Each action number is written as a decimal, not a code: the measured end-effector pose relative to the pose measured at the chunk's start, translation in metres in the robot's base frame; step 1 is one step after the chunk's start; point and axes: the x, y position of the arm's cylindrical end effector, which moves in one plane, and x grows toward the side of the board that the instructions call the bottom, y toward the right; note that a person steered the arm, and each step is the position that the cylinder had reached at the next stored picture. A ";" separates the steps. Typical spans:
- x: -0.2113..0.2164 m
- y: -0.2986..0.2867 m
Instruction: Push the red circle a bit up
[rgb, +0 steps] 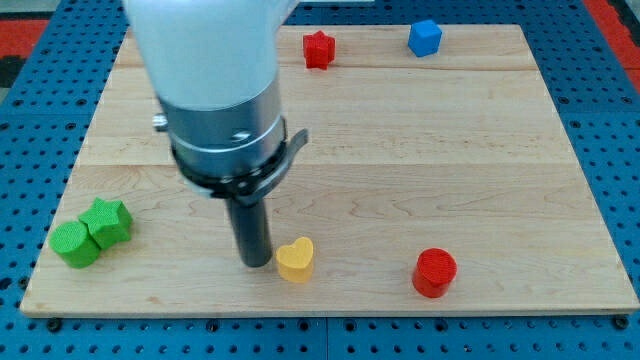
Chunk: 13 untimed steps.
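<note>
The red circle (434, 272) sits on the wooden board near the view's bottom right. My tip (254, 263) rests on the board well to the left of it, just left of a yellow heart (295, 259) that lies between them. The tip is close to the yellow heart; I cannot tell whether they touch. The arm's white and grey body hides the upper left of the board.
A red star-like block (318, 48) and a blue cube (424, 37) lie near the top edge. A green circle (74, 244) and a green star-like block (107, 221) touch each other at the bottom left. The wooden board (450, 150) lies on a blue pegboard.
</note>
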 end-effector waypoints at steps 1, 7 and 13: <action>0.049 -0.035; 0.049 0.054; 0.050 0.091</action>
